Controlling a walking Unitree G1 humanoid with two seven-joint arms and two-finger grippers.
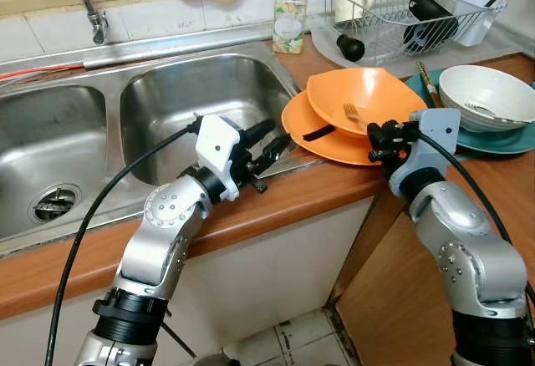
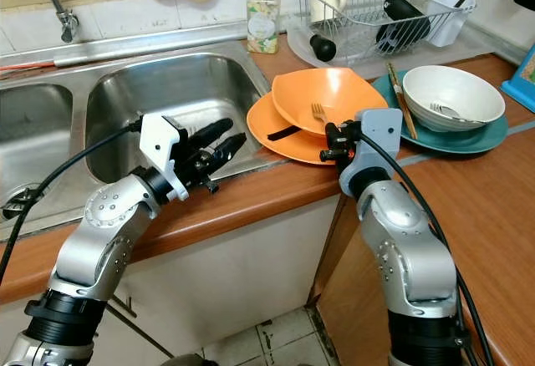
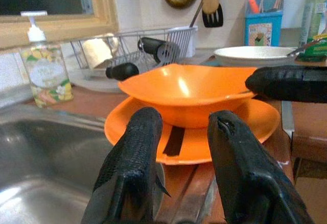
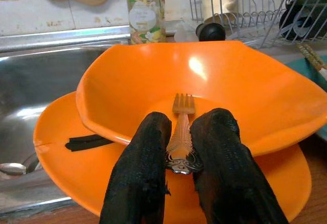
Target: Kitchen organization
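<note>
The right gripper [image 4: 179, 147] is at the near rim of the orange bowl [image 1: 368, 99], a little right of the centre of the left eye view. Its two black fingers [image 4: 140, 178] stand narrow on both sides of the handle of a fork [image 4: 180, 132], which lies inside the bowl with the tines pointing away. The fingers seem to touch the handle, but I cannot tell if they really press it.

The bowl sits on an orange plate [image 1: 318, 136] on the wooden counter [image 1: 276, 203], just right of the sink [image 1: 167, 115]. A dark flat thing [image 1: 319, 133] lies on the plate, partly under the bowl; what it is I cannot tell.

The left gripper [image 1: 269, 147] is over the front right corner of the sink basin, near the centre of the frame, pointing toward the plate. Its fingers [image 3: 133, 168] are a little apart and hold nothing.

In the right part of the frame a white bowl [image 1: 489, 94] with a fork [image 1: 493, 114] in it stands on a teal plate [image 1: 493, 140]. Chopsticks [image 1: 426, 82] lie on this plate, between the white bowl and the orange bowl. At the upper right is a wire dish rack [image 1: 401, 15] with a black bottle [image 1: 430, 15] and a white cup [image 1: 476, 11]. A soap bottle [image 1: 290, 19] stands at the upper centre, behind the sink, and the tap [image 1: 88, 2] is at the upper left.
</note>
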